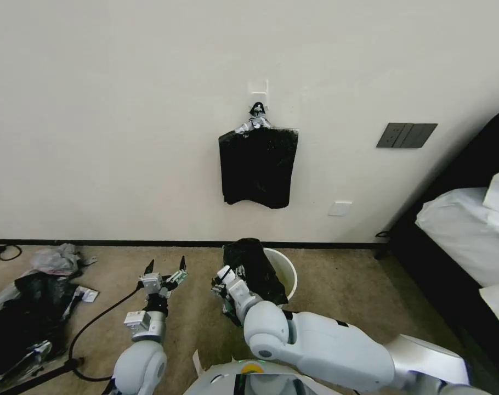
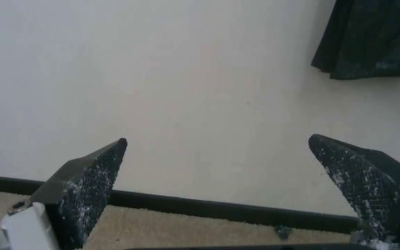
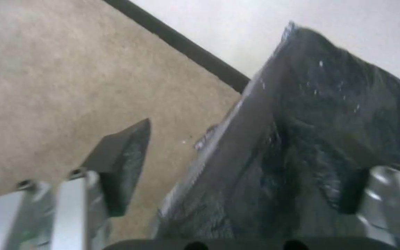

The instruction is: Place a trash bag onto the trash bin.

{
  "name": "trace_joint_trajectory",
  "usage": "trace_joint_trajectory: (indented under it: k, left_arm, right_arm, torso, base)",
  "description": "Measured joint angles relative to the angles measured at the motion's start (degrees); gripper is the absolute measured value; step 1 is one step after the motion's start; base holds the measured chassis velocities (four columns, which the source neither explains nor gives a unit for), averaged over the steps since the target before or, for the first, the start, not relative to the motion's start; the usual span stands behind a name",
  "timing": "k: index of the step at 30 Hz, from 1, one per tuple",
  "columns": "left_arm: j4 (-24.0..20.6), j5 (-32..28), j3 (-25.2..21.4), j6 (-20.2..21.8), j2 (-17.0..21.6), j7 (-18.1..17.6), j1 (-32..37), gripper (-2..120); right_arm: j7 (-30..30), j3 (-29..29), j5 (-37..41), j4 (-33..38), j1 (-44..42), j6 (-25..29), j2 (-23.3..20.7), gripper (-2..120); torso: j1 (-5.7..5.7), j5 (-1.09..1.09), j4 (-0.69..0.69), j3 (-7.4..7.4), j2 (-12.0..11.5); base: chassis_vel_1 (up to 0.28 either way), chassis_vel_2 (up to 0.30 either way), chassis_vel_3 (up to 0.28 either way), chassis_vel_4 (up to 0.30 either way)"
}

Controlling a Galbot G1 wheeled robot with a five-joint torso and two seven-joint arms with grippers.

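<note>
The trash bin (image 1: 287, 270) is a cream-white bucket standing on the carpet by the wall. A glossy black trash bag (image 1: 254, 266) is draped over its left rim and stands up above it. My right gripper (image 1: 227, 289) is at the bag's left side, low by the bin. In the right wrist view that gripper (image 3: 246, 149) is open, and the trash bag (image 3: 311, 114) lies across the gap, covering one of the fingers (image 3: 352, 190). My left gripper (image 1: 166, 264) is open over the carpet left of the bin, holding nothing; in its own view the gripper (image 2: 217, 139) faces the wall.
A flat bundle of black bags (image 1: 257, 164) hangs from a wall hook above the bin. A heap of black and grey plastic (image 1: 24, 312) and a cable (image 1: 96, 323) lie on the floor at the left. A bed (image 1: 469, 236) stands at the right.
</note>
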Motion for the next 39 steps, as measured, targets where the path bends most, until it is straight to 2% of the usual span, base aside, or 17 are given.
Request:
trace_joint_trajectory:
  k: [4,5,7,9,11,13,17,18,19,23,29,39]
  left_arm:
    - [0.03,-0.51,0.31,-0.05,0.04,-0.01,-0.21,100]
    - [0.03,-0.51,0.31,-0.05,0.04,-0.01,-0.21,100]
    - [0.05,-0.7,0.38,-0.15,0.05,-0.01,-0.23,100]
    - [0.05,-0.74,0.43,-0.17,0.04,-0.02,-0.26,100]
    - [0.05,-0.8,0.55,-0.26,0.0,-0.05,-0.43,100]
    - [0.05,-0.82,0.58,-0.28,-0.01,-0.06,-0.48,100]
    - [-0.12,-0.86,0.8,-0.34,0.08,-0.09,-0.46,100]
    - [-0.12,-0.86,0.8,-0.34,0.08,-0.09,-0.46,100]
    - [-0.12,-0.85,0.97,-0.34,0.13,-0.09,-0.39,100]
    - [-0.34,-0.66,2.1,-0.12,0.41,-0.15,-0.23,100]
    - [-1.17,1.11,6.3,1.49,1.57,-0.34,-0.53,100]
    - [-1.48,2.06,14.53,7.83,4.71,-1.74,-3.09,100]
  right_arm:
    - [1.33,-1.65,-0.76,-0.15,-0.93,-0.1,-2.0,54]
    - [1.33,-1.65,-0.76,-0.15,-0.93,-0.1,-2.0,54]
    - [1.95,-1.93,-0.79,-0.43,-0.73,-0.14,-2.75,43]
    - [2.17,-1.97,-0.72,-0.53,-0.52,-0.14,-2.88,41]
    - [2.84,-1.99,-0.11,-0.72,0.25,-0.14,-3.35,29]
    - [3.21,-1.98,0.44,-0.72,0.41,-0.14,-3.52,25]
    - [3.54,-1.21,0.98,-0.07,0.2,-0.1,-4.23,6]
    - [3.54,-1.21,0.98,-0.07,0.2,-0.1,-4.23,6]
    - [3.31,-0.87,0.98,0.21,0.08,-0.08,-4.44,1]
    - [2.1,1.0,0.75,1.25,-0.8,0.01,-5.2,0]
    - [0.04,4.67,-0.75,3.22,-3.17,0.14,-7.12,0]
    - [-3.39,11.45,-1.53,6.66,-7.23,0.24,-12.79,0]
  torso:
    - [0.0,0.01,-0.02,0.0,0.0]
    - [0.0,0.01,-0.02,0.0,0.0]
    - [0.0,0.01,-0.01,0.0,0.0]
    - [0.0,0.01,-0.01,0.0,0.0]
    - [0.0,0.01,0.0,0.0,0.0]
    - [0.0,0.01,0.0,0.0,0.0]
    - [0.0,0.01,0.0,0.0,0.0]
    - [0.0,0.01,0.0,0.0,0.0]
    - [0.0,0.01,0.0,0.0,0.0]
    - [0.0,0.01,0.01,0.0,0.0]
    - [0.0,0.01,-0.01,0.0,0.0]
    - [0.0,0.02,-0.01,0.0,0.0]
  base:
    - [0.0,0.0,0.0,0.0]
    - [0.0,0.0,0.0,0.0]
    - [0.0,0.0,0.0,0.0]
    - [0.0,0.0,0.0,0.0]
    - [0.0,0.0,0.0,0.0]
    - [0.0,0.0,0.0,0.0]
    - [0.0,0.0,0.0,0.0]
    - [0.0,0.0,0.0,0.0]
    - [0.0,0.0,0.0,0.0]
    - [0.0,0.0,0.0,0.0]
    - [0.0,0.0,0.0,0.0]
    - [0.0,0.0,0.0,0.0]
